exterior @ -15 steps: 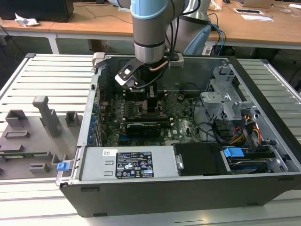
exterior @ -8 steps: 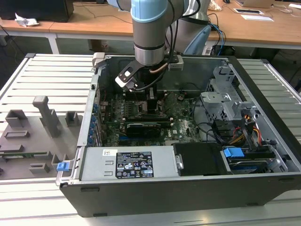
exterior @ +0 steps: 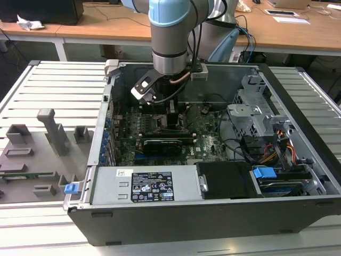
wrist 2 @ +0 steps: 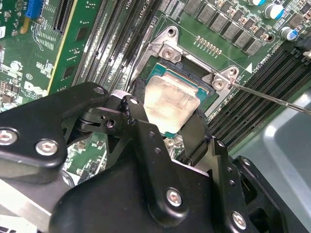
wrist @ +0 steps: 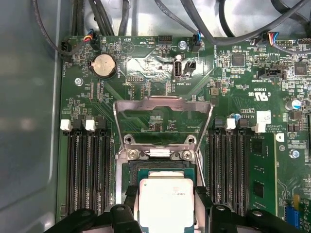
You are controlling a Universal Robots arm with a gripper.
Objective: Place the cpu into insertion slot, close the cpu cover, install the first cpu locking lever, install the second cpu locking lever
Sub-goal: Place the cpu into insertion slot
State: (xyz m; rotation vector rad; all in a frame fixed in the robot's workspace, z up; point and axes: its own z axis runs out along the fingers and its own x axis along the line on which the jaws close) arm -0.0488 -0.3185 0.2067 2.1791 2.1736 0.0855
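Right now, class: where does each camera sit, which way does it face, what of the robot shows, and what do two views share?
Exterior view: off the arm, high beside the open computer case, looking down into it; the arm reaches inside.
First wrist view: on the wrist, looking down on the motherboard; the claw flanks the cpu.
Second wrist view: on the wrist, angled along the claw's black links toward the insertion slot.
Shared: both wrist views show the claw gripping the cpu.

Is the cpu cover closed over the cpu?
No, the cpu cover is swung open, clear of the cpu, in the first wrist view.
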